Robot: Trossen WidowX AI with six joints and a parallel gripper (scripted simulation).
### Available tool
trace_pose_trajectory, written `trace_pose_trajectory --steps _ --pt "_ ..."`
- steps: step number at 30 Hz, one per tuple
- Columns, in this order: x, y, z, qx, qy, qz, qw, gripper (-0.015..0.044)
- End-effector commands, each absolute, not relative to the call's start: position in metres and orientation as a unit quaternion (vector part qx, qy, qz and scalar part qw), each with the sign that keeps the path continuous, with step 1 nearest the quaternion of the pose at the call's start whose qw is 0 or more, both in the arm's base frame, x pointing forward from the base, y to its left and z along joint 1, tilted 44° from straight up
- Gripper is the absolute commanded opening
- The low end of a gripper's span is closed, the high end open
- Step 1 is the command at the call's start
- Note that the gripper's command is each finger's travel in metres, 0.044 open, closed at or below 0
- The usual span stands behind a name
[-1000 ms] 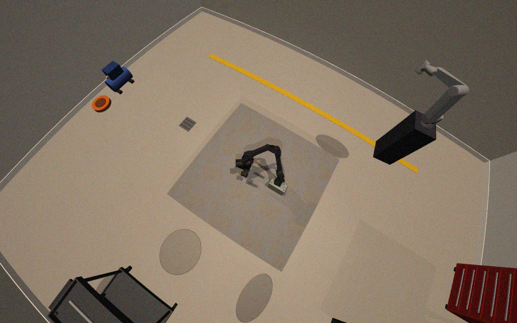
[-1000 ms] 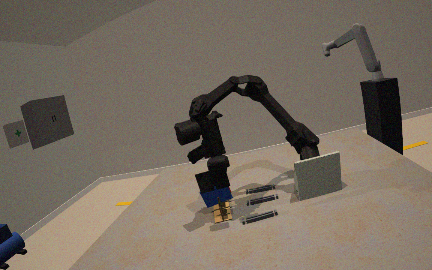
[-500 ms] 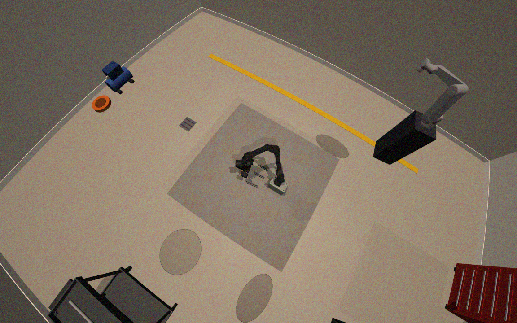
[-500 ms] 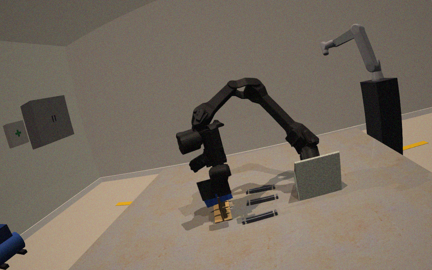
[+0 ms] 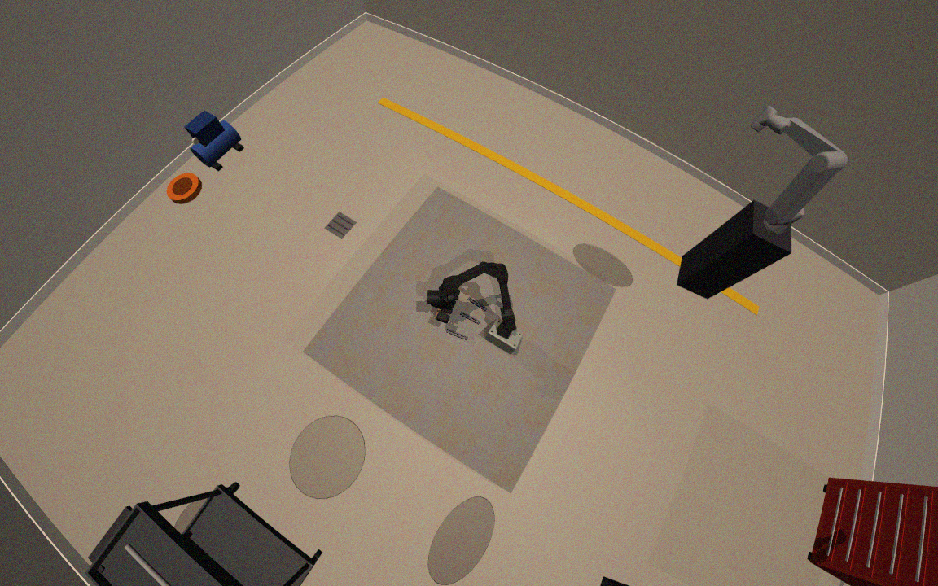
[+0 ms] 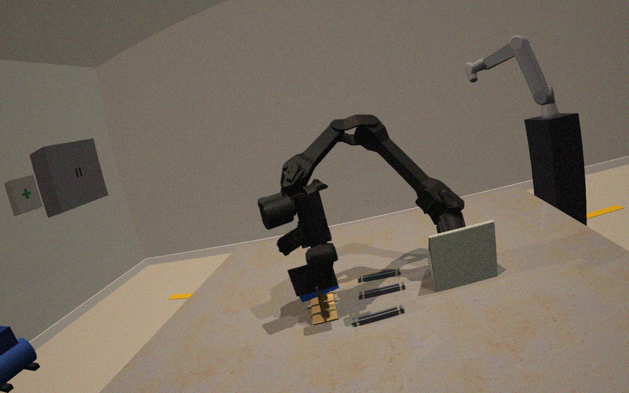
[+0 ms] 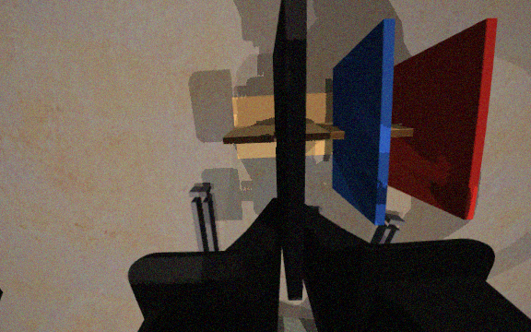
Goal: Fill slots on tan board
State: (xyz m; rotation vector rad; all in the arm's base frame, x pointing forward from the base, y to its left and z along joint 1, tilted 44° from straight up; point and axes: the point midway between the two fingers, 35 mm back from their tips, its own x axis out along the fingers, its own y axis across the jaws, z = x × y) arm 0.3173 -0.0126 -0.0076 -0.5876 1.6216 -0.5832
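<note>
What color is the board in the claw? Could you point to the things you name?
Black [image 6: 313, 280] [image 7: 289, 115], clearest in the wrist view.

Compressor [image 5: 216, 142] [image 6: 6, 360], blue: 1, on the floor. Ring [image 5: 173, 192], orange: 1, near it. Floor grate [image 5: 340, 225], dark, slatted: 1. Line [image 5: 531, 174] [image 6: 604, 211], yellow: on the floor. Pedestal [image 5: 734, 251] [image 6: 555, 161], black: 1, bearing 1 grey arm [image 5: 808, 185] [image 6: 532, 63], bent. Cabinet [image 6: 75, 176], grey, 2 dark handles: 1, wall-mounted. Box [image 6: 22, 195], pale, green cross: 1, beside the cabinet. Drawer unit [image 5: 887, 531], red: 1, lower right of the top view. Cart [image 5: 181, 535], black-framed: 1, lower left.
</note>
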Motion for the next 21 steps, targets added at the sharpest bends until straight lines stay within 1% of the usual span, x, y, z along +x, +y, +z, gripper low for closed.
trace_pose_trajectory --steps 1,21 --pt "0.3166 -0.0152 -0.0095 -0.258 0.704 -0.253 0.612 0.0000" --pt "0.3154 -0.0227 -0.0175 -0.258 0.704 -0.253 0.612 0.0000"
